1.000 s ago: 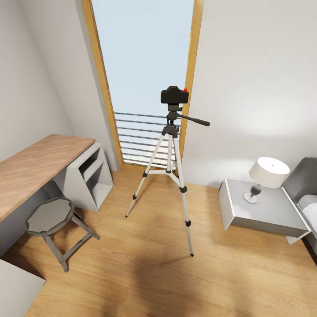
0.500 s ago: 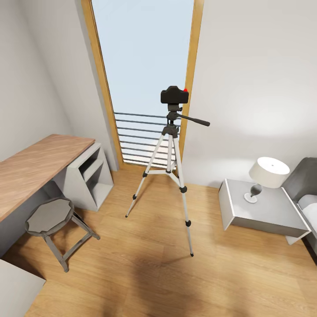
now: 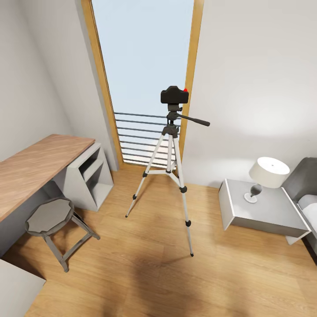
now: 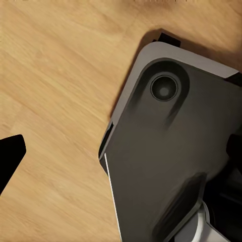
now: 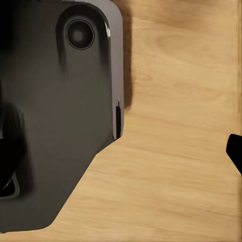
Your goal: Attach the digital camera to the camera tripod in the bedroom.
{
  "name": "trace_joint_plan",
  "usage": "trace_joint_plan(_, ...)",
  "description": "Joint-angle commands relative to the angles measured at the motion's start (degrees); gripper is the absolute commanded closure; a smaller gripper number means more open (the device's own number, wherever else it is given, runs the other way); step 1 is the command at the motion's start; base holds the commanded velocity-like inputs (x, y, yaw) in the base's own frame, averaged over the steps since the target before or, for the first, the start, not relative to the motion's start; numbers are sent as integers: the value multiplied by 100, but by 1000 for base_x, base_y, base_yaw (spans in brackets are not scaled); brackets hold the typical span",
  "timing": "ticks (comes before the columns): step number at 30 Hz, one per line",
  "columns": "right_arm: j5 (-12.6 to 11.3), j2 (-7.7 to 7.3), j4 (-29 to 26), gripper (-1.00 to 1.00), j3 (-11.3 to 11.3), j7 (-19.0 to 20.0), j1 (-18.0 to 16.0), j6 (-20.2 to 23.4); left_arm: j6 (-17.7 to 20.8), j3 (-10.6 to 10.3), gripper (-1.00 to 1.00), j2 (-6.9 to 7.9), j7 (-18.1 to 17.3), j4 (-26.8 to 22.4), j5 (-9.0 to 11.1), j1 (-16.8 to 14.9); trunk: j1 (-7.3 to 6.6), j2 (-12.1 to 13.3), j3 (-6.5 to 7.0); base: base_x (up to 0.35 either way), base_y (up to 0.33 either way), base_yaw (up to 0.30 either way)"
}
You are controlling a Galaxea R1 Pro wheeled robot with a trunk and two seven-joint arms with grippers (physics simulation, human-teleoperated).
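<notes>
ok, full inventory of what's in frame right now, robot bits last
digital camera: 1, black with red button, on top of the tripod head
camera tripod: 1, silver legs, black head and handle, on the floor before the window
window: 1, wood-framed, grey railing bars low down
desk: 1, wood top, left wall
shelf unit: 1, grey, at the desk's end
stool: 1, grey, by the desk
nightstand: 1, grey, right
lamp: 1, white shade, on the nightstand
bed: 1, grey, right edge
floor: light wood
robot base: dark grey, over the floor in both wrist views

Home bedroom, grey bed [image 3: 308, 200], bedside table [image 3: 264, 213] with lamp [image 3: 267, 174], wooden desk [image 3: 35, 165], stool [image 3: 53, 220]
</notes>
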Motion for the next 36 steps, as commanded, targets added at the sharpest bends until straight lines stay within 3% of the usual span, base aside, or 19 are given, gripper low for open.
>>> trace_joint_plan(1, 16, -2, 19, -100, -41, -14, -8, -39, -12, -48, -100, 0, 20, -1, 42, -2, 2, -7, -8, 0, 0, 0)
trace_joint_plan(13, 7, 25, 19, -100, -40, -437, -7, -86, -15, -48, -100, 0, 20, 0, 42, -2, 2, -7, 55, 0, 0, 0)
trace_joint_plan(36, 7, 38, 19, -100, -41, -502, -7, -90, -15, -52, -100, 0, 20, -4, 38, -2, 2, -7, 265, 0, 0, 0)
